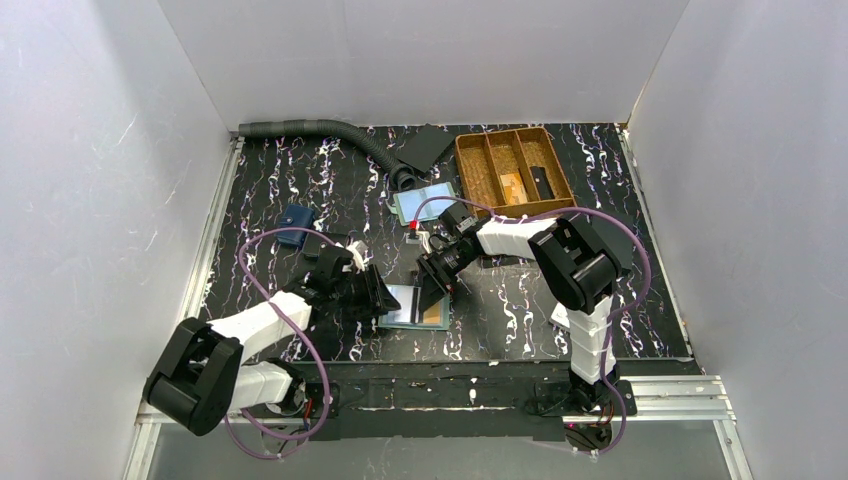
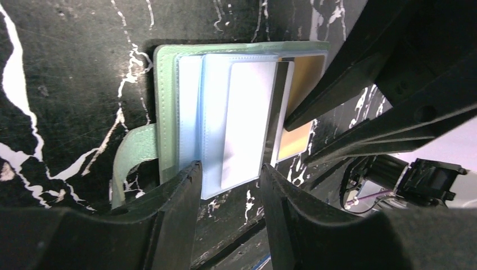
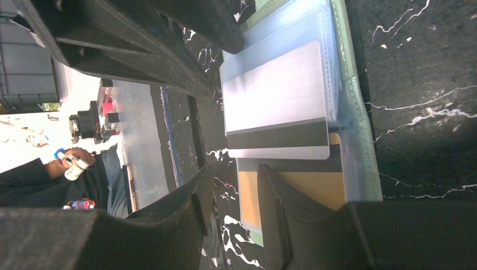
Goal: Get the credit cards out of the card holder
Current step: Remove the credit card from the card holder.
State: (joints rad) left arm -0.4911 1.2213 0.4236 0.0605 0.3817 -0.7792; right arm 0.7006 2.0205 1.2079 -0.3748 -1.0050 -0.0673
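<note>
- The card holder lies open and flat on the counter, near its front edge and between your two arms. Its blue panel is on the left arm's side and its orange-tan panel is on the right arm's side.
- One pale credit card sticks partway out of the clear sleeve on the blue panel. Its dark-striped edge reaches over the fold toward the tan panel. You cannot tell from these views whether more cards sit beneath it or in the tan side.
- Your left end effector sits low at the near end of the blue panel. Its fingers are partly spread, with the end of the card between them and bare counter showing in the gap, so it is pinching nothing.
- Your right end effector is also partly spread and empty. One finger is over the tan panel and the other over the counter beside the holder.
- By the look of it, you are on the first card. It is loosened but not yet free, and no card shows loose on the counter.
- The next move calls for one end effector to pin the holder flat while the other nips the overhanging striped edge.
- The card is thin and lies flush, so you have little to catch. Draw it sideways along the sleeve's opening, or the whole holder will likely drag with it.
</note>
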